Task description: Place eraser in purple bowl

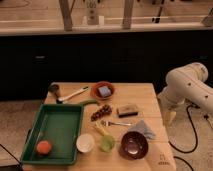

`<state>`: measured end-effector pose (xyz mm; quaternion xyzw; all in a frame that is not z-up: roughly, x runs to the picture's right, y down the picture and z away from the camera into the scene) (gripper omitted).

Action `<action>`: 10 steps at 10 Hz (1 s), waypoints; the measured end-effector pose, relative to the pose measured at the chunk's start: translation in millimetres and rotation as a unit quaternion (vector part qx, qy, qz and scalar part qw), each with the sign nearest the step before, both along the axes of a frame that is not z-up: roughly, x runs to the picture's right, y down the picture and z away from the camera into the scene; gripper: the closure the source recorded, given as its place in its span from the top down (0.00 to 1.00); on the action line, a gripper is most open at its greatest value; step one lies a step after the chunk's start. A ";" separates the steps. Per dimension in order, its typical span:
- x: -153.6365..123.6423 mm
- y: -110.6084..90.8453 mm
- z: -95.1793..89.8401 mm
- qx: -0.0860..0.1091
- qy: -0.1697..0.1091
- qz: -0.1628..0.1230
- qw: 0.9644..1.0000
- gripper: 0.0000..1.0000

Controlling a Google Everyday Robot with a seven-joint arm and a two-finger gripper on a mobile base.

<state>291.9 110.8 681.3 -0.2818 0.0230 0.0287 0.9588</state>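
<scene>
Sponge (104,91) in orange bowl (94,90); pincer (169,118) beside table (142,95)

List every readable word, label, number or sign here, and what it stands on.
None can be read.
A dark mark on the table's front right corner: too blurred to read.
The white container on the back ledge: any label too small to read.
The gripper hangs open right of the table: no marking visible.

The gripper (170,116) hangs empty beside the table (145,94); the eraser (127,110) lies near the purple bowl (134,144).
</scene>
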 end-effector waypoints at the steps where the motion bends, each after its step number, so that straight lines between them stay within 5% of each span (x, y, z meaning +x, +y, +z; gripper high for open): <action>1: 0.0 -0.1 0.0 0.000 0.000 0.000 1.000 0.80; 4: 0.1 -0.3 0.4 0.001 0.000 -0.001 1.000 0.80; 10: -7.7 6.5 48.7 0.015 -0.024 -0.046 0.999 0.80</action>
